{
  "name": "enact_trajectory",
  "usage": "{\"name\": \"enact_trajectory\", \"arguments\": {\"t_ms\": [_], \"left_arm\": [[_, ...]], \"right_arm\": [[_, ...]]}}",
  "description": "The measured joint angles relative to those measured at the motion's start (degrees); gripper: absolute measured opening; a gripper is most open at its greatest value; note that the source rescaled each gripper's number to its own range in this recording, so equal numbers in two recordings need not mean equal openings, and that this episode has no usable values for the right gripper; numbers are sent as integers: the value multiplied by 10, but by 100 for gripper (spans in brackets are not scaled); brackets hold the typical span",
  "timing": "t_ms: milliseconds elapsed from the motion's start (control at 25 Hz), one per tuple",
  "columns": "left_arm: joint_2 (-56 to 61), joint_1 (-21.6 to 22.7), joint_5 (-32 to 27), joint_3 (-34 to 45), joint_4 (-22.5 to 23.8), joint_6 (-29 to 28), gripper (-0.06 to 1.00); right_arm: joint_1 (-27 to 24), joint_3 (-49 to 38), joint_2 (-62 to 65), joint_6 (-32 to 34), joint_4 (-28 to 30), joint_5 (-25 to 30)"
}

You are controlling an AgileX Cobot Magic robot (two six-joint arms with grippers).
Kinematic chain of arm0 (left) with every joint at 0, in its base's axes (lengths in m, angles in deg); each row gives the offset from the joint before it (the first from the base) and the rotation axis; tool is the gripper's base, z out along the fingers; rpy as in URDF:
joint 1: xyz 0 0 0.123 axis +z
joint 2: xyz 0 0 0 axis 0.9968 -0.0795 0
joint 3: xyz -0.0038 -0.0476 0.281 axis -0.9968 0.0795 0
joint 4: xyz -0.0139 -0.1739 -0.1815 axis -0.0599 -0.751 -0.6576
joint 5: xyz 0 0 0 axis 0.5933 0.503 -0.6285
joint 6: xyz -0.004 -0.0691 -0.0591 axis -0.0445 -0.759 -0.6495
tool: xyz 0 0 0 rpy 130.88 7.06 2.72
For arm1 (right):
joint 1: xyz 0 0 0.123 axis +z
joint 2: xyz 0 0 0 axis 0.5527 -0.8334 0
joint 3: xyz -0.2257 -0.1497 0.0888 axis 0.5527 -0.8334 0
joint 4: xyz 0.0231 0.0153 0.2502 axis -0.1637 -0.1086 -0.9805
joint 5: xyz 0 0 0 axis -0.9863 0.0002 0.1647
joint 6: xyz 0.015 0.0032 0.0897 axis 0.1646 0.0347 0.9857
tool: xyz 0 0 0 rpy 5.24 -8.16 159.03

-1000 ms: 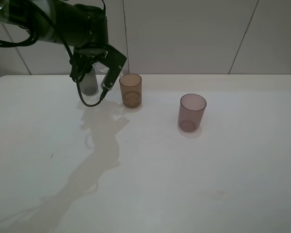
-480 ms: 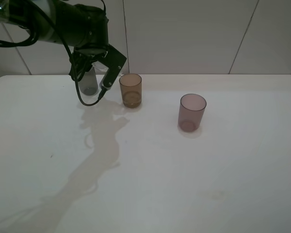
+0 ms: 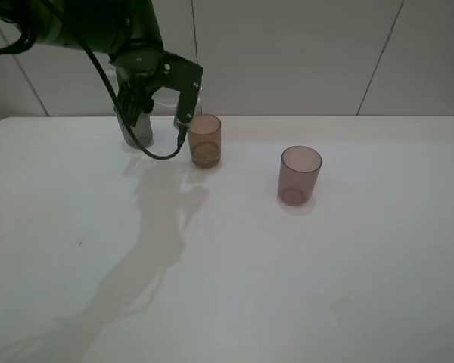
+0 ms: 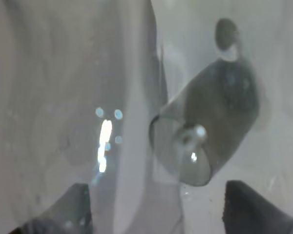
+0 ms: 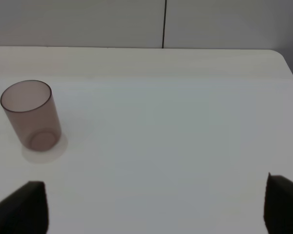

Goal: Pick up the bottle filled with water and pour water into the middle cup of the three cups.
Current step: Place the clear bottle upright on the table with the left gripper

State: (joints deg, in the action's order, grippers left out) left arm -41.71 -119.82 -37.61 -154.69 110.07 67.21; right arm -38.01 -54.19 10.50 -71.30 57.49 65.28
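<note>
My left gripper (image 3: 160, 113) is shut on the clear bottle (image 3: 169, 97) and holds it above the table, between the smoky grey cup (image 3: 139, 133) and the amber middle cup (image 3: 204, 140). The mauve cup (image 3: 299, 175) stands apart to the right. In the left wrist view the bottle (image 4: 88, 97) fills the space between the fingers (image 4: 58, 212), and a dark tumbler (image 4: 215, 122) shows past it; which tumbler it is I cannot tell. The water is not discernible. My right gripper (image 5: 151, 214) is open and empty, out of the exterior view, with the mauve cup (image 5: 31, 114) ahead of it.
A white table (image 3: 234, 265) carries the three cups along its back half. A white panelled wall (image 3: 303, 53) rises behind it. The left arm's cable (image 3: 163, 155) hangs in a loop just left of the amber cup.
My left gripper has risen and turned, swinging the bottle up and right toward the amber cup. The cups have not moved.
</note>
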Motion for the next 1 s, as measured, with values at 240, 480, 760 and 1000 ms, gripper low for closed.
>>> {"name": "enact_trajectory", "arguments": {"t_ms": [240,480,760,1000], "left_arm": [[67,0,0,0,-172,-258,1],[99,0,18,37,-193,-512,1],[128,10,145,178,-120,-714,1],[130,40,203,246,-95,-770,1]], "right_arm": [[0,0,0,0,0,0],[0,0,0,0,0,0],[0,0,0,0,0,0],[0,0,0,0,0,0]]}}
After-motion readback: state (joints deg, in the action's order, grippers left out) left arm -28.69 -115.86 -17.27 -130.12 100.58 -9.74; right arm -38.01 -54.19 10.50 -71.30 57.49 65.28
